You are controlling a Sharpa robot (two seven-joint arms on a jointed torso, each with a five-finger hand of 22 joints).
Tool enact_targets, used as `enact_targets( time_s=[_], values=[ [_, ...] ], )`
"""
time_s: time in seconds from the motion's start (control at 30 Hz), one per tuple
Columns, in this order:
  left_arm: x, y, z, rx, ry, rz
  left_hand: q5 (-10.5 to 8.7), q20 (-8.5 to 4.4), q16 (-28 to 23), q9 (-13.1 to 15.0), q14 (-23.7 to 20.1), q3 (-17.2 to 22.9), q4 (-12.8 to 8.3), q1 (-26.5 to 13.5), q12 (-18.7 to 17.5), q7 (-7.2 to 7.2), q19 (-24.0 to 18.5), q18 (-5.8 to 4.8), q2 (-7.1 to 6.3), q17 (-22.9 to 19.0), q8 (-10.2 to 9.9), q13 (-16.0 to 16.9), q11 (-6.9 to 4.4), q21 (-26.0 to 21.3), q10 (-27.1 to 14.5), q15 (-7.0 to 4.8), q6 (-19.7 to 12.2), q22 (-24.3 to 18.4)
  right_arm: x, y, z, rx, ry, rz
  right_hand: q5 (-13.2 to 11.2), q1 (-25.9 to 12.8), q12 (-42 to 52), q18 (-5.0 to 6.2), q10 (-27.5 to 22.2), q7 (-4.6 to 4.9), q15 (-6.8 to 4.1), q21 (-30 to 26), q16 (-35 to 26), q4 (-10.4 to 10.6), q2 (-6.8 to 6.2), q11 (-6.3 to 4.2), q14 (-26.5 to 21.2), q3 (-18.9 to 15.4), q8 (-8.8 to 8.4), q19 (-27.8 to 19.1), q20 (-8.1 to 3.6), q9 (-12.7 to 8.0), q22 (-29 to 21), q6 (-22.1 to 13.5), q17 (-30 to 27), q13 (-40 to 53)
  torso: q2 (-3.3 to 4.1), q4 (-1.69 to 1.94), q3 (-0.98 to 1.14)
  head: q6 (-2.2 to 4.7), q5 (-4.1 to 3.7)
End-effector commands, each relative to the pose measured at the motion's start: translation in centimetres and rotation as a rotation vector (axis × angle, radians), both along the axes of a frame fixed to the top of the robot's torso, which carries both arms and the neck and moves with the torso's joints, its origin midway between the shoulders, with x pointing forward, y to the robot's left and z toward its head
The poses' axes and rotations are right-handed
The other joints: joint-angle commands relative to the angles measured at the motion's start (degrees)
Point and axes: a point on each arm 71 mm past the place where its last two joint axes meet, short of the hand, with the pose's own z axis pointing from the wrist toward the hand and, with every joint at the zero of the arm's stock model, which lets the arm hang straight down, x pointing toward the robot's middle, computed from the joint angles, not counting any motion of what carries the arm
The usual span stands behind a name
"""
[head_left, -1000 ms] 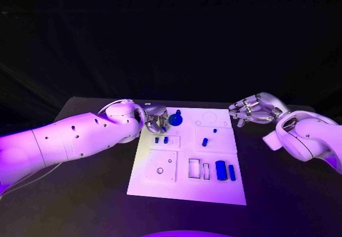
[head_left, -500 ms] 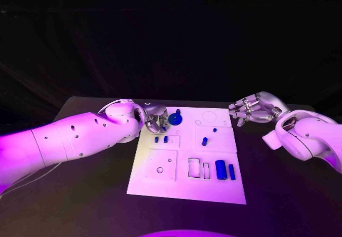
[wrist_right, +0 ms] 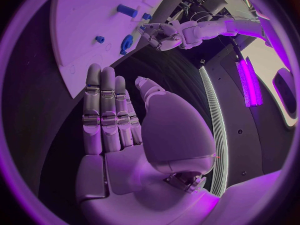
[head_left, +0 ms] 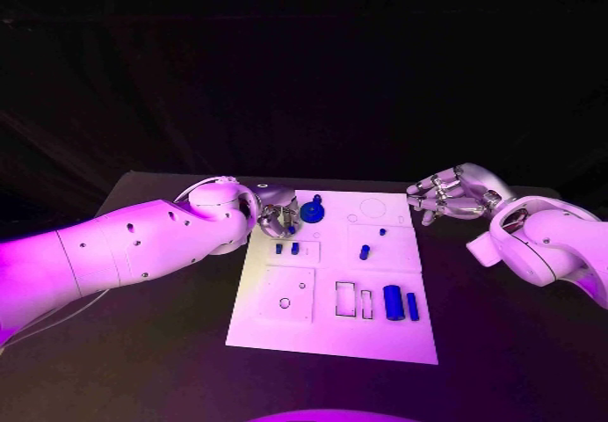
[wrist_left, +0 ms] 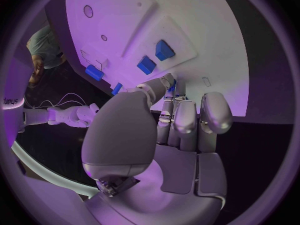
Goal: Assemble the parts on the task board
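The white task board lies in the middle of the black table. My left hand hovers over its far left corner and pinches a small blue part between thumb and fingertips. Just right of that hand a round blue part sits on the board. Two small blue blocks stand in their plate below the hand, also seen close up as blue blocks. My right hand floats off the board's far right corner, fingers held close together, holding nothing.
More blue parts lie on the board: a short peg, a small stud, a thick cylinder and a slim bar near the front right. Empty slots and a plate with a hole lie in front.
The left hand's fingertips have stayed over the far left corner of the board. The right hand has stayed where it was.
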Motion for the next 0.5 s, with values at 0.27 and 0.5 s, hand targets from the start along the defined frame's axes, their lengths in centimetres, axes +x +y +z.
enact_targets(
  time_s=[0.27, 0.5],
  values=[
    [-0.05, 0.02, -0.24, 0.021, 0.020, 0.000, 0.18, 0.19, 0.1, -0.2, -0.3, -0.1, 0.2, -0.7, -0.4, 0.05, -0.3, -0.66, -0.13, 0.1, -0.6, -0.1, 0.13, -0.2, -0.9, 0.23, -0.7, 0.0, 0.01, 0.05, 0.02, 0.002, -0.004, 0.006, 0.2, 0.2, -0.1, -0.18, -0.4, -0.14, 0.12, -0.4, -0.2, 0.1, 0.03, -0.12, -0.5, 0.1, 0.36, -0.1, 0.25, 0.1, 0.0, -0.5, 0.1, 0.1, 0.00, 0.00, 0.01, -0.03, -0.03],
    [-0.03, 0.16, -0.25, 0.023, 0.020, 0.006, 0.19, 0.32, 0.3, -0.6, -0.2, 0.0, 0.2, -0.6, -0.4, 0.21, -0.2, -0.67, -0.29, 0.2, -1.2, -0.2, 0.29, -0.1, -1.4, 0.36, -1.5, 0.0, 0.03, 0.01, 0.01, 0.002, -0.003, 0.005, 0.3, 0.2, -0.1, -0.18, -0.4, -0.13, 0.13, -0.4, -0.2, 0.1, 0.04, -0.12, -0.5, 0.1, 0.36, -0.1, 0.25, 0.1, -0.1, -0.5, 0.1, 0.1, 0.01, -0.01, -0.01, 0.06, -0.02]
  ],
)
